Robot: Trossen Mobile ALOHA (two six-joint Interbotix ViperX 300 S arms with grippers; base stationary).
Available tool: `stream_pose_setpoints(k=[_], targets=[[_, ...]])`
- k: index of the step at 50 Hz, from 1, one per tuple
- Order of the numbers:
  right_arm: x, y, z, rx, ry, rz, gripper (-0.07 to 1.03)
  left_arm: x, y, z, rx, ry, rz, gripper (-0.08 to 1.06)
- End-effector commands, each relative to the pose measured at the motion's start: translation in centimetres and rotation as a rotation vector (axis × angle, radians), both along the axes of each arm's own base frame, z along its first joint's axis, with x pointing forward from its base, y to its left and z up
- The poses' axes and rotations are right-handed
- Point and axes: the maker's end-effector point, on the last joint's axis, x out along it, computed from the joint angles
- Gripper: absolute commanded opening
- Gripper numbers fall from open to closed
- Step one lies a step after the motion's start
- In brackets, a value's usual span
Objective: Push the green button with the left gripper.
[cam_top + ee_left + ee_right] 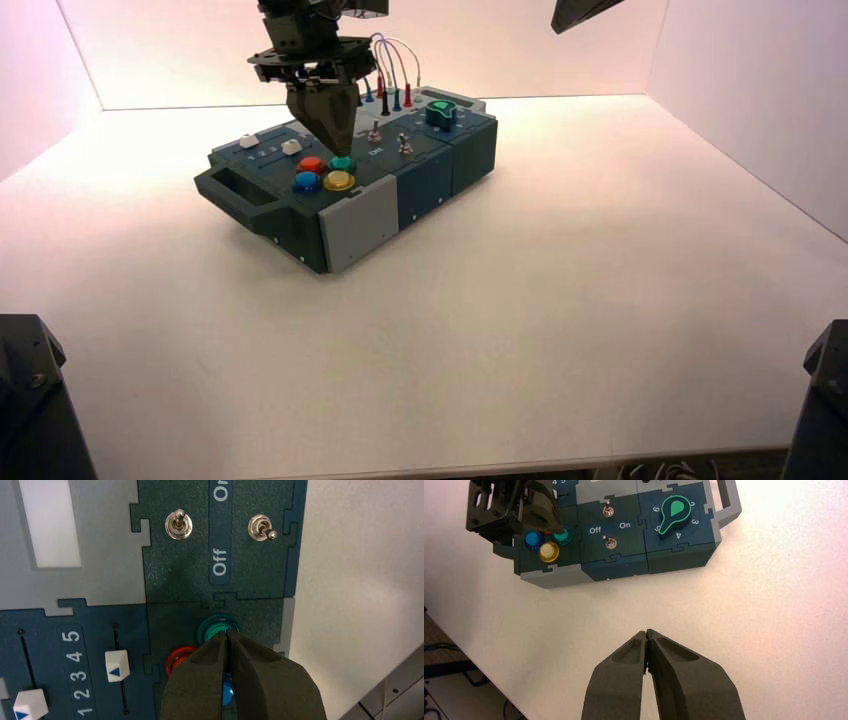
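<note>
The green button [343, 162] is a small teal dome in the box's button cluster, beside the red [311, 164], blue [306, 181] and yellow [339, 181] buttons. My left gripper [340, 148] is shut, its fingers meeting in a wedge whose tip rests at the green button's top. In the left wrist view the tip [227, 633] overlaps the green button [214, 626], with the red button [176, 658] to one side and the blue one [227, 692] seen through the fingers' slit. The right wrist view shows the green button [562, 535] too. My right gripper [646, 633] is shut and empty, held high over the table.
The dark teal box [430, 180] stands turned on the white table. Two metal toggle switches [178, 524] [260, 529] flank the Off/On lettering. A white slider cap [117, 665] sits by the numbered scale. A dark-green knob [442, 113] and plugged wires [395, 98] are behind.
</note>
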Motion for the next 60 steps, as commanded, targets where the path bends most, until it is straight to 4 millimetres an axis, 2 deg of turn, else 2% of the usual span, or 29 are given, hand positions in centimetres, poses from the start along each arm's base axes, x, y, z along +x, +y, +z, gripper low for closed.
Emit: stream_pose_setpoints(k=[1, 14, 26, 33, 45, 60], targets=[[0.2, 0.2, 1.1, 0.015, -0.034, 0.001, -0.02, 1.0, -0.5, 0.9, -0.012, -0.046, -0.007, -0.03], [0.3, 0.1, 1.1, 0.015, -0.035, 0.001, -0.02, 0.6, -0.2, -0.6, 0.009, -0.011, -0.009, -0.03], [0.3, 0.1, 1.0, 0.014, -0.037, -0.003, -0.02, 0.3, -0.1, -0.3, 0.013, -0.003, -0.017, -0.03], [0.3, 0.0, 0.8, 0.012, -0.042, -0.007, -0.02, 0.3, 0.3, 0.7, 0.029, -0.018, -0.041, -0.03], [0.1, -0.2, 0.5, 0.011, -0.044, -0.013, -0.02, 0.4, 0.6, 3.7, 0.035, -0.072, -0.070, -0.03], [-0.1, -0.6, -0.4, 0.000, -0.049, -0.023, -0.02, 0.6, 0.8, 4.0, 0.047, -0.091, -0.092, -0.03]])
